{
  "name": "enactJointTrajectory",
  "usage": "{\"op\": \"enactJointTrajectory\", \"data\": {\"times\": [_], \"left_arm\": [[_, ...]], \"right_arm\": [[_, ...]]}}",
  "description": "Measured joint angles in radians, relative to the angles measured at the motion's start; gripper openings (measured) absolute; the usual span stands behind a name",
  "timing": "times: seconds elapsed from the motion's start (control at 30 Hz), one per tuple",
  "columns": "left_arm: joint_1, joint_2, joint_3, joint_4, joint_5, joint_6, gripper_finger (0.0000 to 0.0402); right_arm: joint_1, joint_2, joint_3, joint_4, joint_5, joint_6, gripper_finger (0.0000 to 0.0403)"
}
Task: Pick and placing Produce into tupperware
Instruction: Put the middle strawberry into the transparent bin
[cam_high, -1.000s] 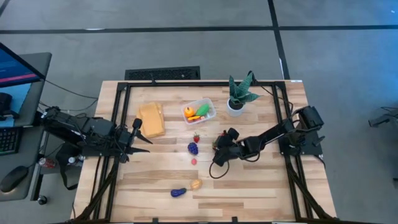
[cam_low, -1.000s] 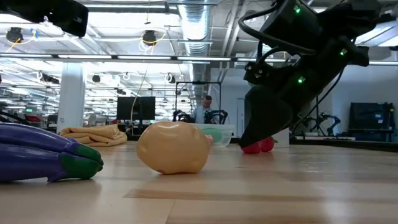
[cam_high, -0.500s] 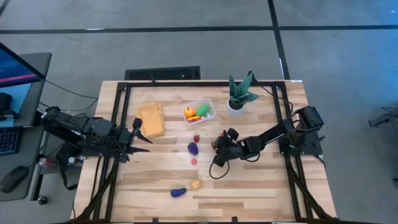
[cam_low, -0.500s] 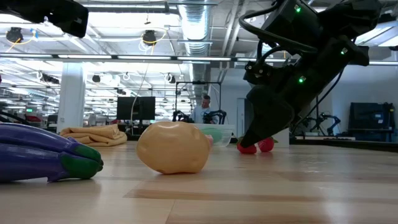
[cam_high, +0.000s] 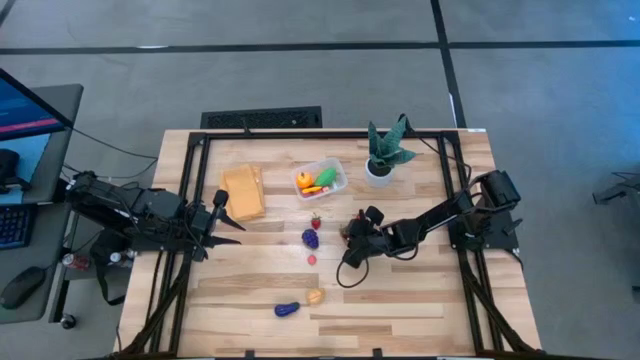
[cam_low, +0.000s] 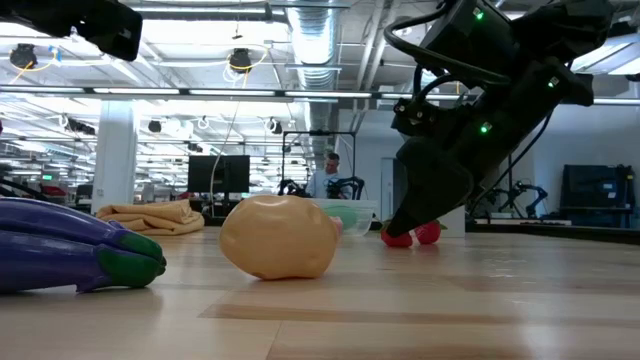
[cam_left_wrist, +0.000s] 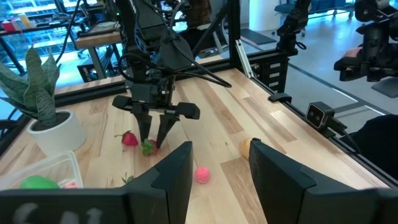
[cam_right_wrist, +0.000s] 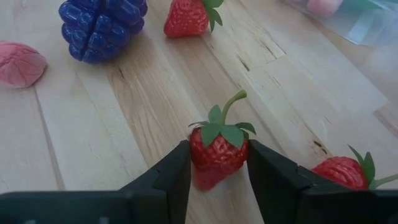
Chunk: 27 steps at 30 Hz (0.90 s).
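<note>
Red strawberry (cam_right_wrist: 217, 151) sits clamped between the right gripper (cam_high: 349, 233) fingers, at table level, centre of the high view. Clear tupperware (cam_high: 320, 179) lies above and left of centre. Left gripper (cam_high: 229, 227), mid-left of the table, jaws apart, empty.

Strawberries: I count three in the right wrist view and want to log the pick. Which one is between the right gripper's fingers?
The middle strawberry, stem up, pinched by the right gripper. One lies apart by the grapes; another beside the gripper.
</note>
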Motion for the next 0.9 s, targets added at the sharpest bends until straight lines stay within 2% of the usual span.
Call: {"op": "enactJointTrajectory", "data": {"times": [0.13,0.63,0.9], "left_arm": [[0.000,0.000,0.000,0.000,0.000,-0.003,0.0148],[0.000,0.000,0.000,-0.001,0.000,-0.016,0.0148],[0.000,0.000,0.000,-0.001,0.000,-0.016,0.0148]], "right_arm": [[0.000,0.000,0.000,0.004,0.004,-0.001,0.0126],[0.002,0.000,0.000,0.057,0.025,-0.034,0.0125],[-0.005,0.001,0.000,0.208,0.026,-0.158,0.0131]]}}
